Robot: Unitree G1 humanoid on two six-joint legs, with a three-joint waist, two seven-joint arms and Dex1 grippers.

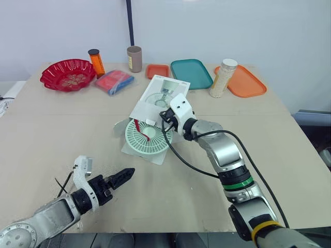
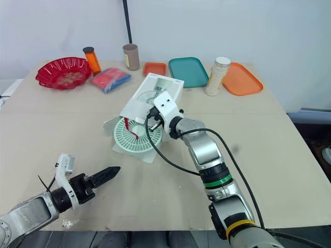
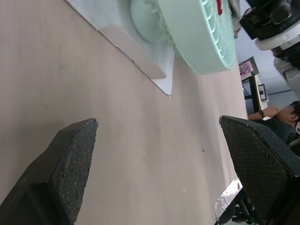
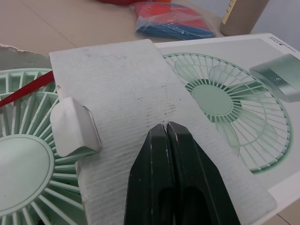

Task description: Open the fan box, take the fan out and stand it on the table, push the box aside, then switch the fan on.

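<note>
Head views: locate the fan box (image 1: 161, 92) lying flat at the middle of the bench (image 1: 77, 129), with its flap (image 1: 142, 110) folded open toward the robot. Find the fan (image 1: 146, 139) lying flat and face up at the box's open end, touching it and not yet upright. Note the right tool (image 1: 164, 117) over that open end, and the left tool (image 1: 122, 177) well apart from the box on the robot's side. Left wrist view: read the left tool as wide open, holding nothing, aimed toward the fan. Right wrist view: read the right tool as fully closed, tips at the flap, nothing visibly pinched. Expect trouble from closed fingers, able only to shove flap, box and fan together. Guard against dragging the fan sideways, or tipping it if lifted by the grille edge.
</note>
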